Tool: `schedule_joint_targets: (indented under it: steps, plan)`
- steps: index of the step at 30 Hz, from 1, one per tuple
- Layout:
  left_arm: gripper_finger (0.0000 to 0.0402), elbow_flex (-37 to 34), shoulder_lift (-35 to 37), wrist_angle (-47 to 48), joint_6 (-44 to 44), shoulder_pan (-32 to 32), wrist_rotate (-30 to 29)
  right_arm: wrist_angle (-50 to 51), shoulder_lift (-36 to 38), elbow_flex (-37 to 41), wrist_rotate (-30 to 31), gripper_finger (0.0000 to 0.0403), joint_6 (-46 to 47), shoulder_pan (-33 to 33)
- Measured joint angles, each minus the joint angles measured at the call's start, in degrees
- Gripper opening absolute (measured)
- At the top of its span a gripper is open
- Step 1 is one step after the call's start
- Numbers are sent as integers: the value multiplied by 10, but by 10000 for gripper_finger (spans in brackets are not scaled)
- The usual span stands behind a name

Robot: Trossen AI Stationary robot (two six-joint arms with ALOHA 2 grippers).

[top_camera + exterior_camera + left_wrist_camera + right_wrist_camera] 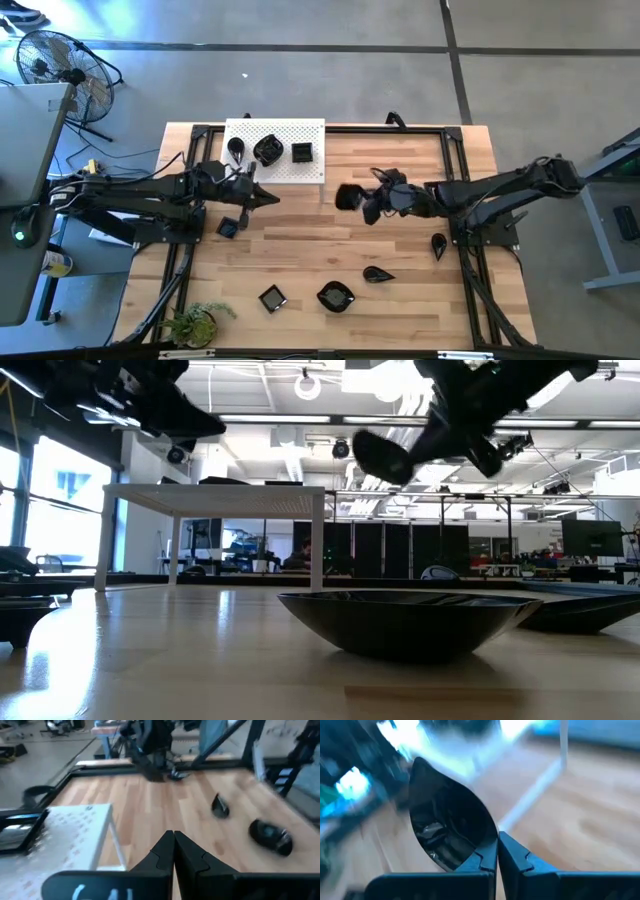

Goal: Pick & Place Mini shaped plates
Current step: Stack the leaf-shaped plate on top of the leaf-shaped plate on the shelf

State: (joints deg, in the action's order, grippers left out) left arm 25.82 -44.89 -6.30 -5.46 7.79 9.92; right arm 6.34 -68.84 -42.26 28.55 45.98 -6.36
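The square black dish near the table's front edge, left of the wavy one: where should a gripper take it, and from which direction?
Probably by one raised side wall of the square dish, coming straight down from above, one finger inside the rim and one outside. It sits upright and apart from the wavy dish, so its rim is clear all round.

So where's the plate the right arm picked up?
The teardrop plate hangs in the right gripper above mid-table, just right of the white board.

The floor [400, 60] was grey concrete with dark seams. A fan [55, 62] stood at one corner, beside a grey desk [25, 180]. Beyond the wooden table [400, 250], ceiling lights [260, 418] glowed and windows [60, 530] shone brightly.
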Motion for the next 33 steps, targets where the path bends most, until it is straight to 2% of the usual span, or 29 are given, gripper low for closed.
schedule_joint_targets:
  steps: [3, 7, 12, 15, 19, 22, 26, 28, 33]
  plan:
    - [6, 0, -19, -35, 38, -17, -16, -117, -24, -1, 66, 1, -81, -18]
    - [34, 0, -39, -103, 60, -61, -125, -270, -79, -1, 153, 1, -187, -38]
    - [94, 0, -55, -169, 77, -121, -247, -477, -154, -1, 247, 1, -299, -47]
    - [123, 0, -68, -203, 78, -157, -318, -599, -192, -1, 266, 0, -358, -47]
    - [134, 26, -90, -212, 73, -201, -444, -725, -232, -2, 265, 0, -425, -47]
    - [135, 62, -121, -212, 37, -228, -509, -749, -252, -23, 262, 0, -466, -46]
    - [135, 117, -172, -209, -7, -250, -553, -747, -273, -66, 241, 0, -523, -49]
    - [135, 142, -199, -206, -22, -258, -596, -747, -280, -83, 235, 0, -551, -53]
    - [133, 189, -241, -206, -59, -278, -685, -747, -280, -98, 236, 0, -590, -62]
